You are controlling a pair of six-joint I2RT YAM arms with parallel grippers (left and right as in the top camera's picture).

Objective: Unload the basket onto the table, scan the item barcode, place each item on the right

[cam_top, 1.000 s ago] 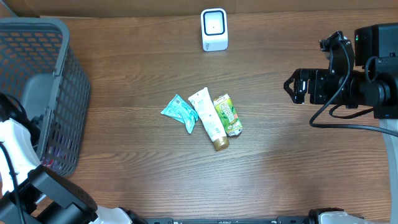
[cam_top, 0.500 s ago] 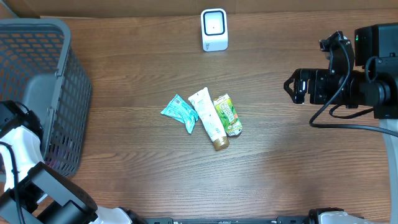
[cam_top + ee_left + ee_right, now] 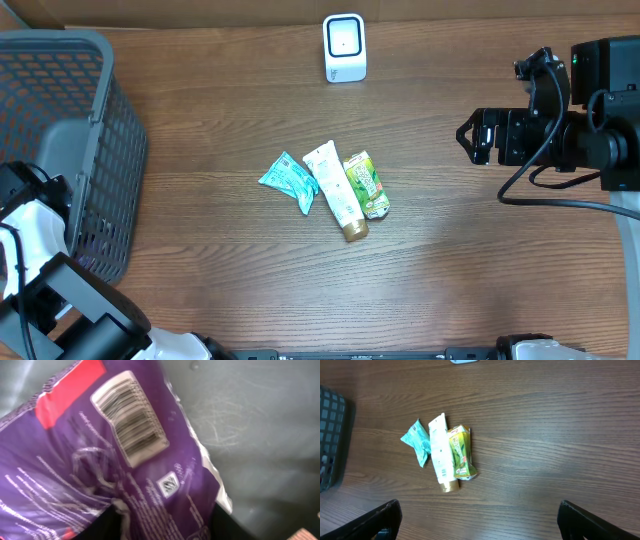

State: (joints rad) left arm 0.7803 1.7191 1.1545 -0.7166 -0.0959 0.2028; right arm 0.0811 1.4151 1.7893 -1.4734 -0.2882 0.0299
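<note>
Where the left arm is dipped into the grey basket (image 3: 110, 120) at the left side of the table (image 3: 480, 260), a purple packet (image 3: 100, 475) is seen on the basket's grey floor. A barcode (image 3: 131, 420) is printed on the packet and is turned up to the wrist camera. The left gripper (image 3: 167, 527) is placed right over the packet, whose lower end is between the two dark fingers. It cannot be told if the packet is pinched. The right gripper (image 3: 472, 140) is held wide open over the table's right side, with nothing in it. A teal packet (image 3: 289, 178), a white tube (image 3: 336, 190) and a green pouch (image 3: 365, 184) are laid side by side in the middle. A small white scanner (image 3: 344, 47) is stood at the far edge.
</note>
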